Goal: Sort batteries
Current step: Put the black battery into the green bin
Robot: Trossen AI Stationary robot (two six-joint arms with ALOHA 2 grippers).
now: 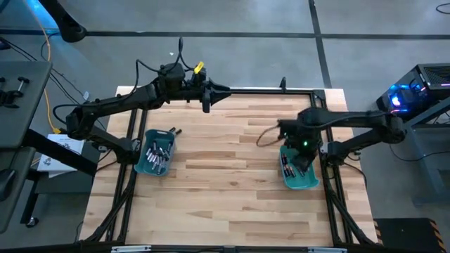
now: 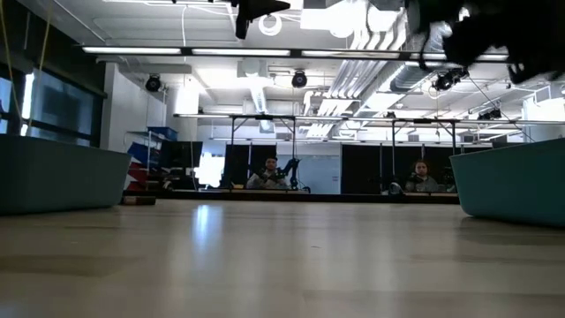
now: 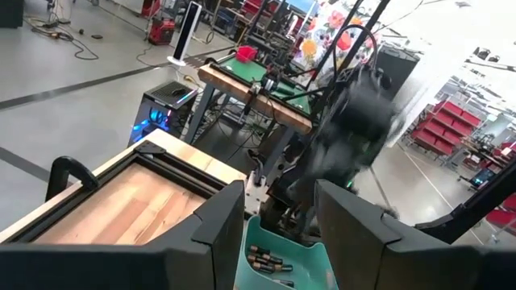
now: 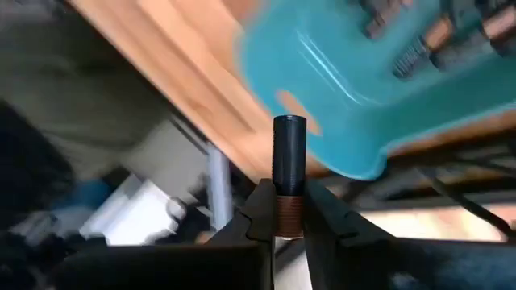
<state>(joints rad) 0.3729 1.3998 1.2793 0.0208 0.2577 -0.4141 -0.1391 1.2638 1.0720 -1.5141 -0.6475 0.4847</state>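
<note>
Right gripper holds one battery above the right bin.

The right gripper (image 4: pixel 289 227) pinches a dark battery (image 4: pixel 289 173) by its copper-brown end, over the right bin (image 1: pixel 299 181), where more batteries (image 1: pixel 285 166) lie. The left gripper (image 1: pixel 206 105) is raised near the far edge of the table (image 1: pixel 225 190), fingers (image 3: pixel 218 234) apart and empty. The left bin (image 1: pixel 144 166) holds many batteries (image 1: pixel 157 153).

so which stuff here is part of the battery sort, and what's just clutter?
Job:
- dark battery in right pincer
- batteries in left bin
- batteries in right bin
- left pincer, open

Clutter:
- computer tower
- yellow cable
</note>
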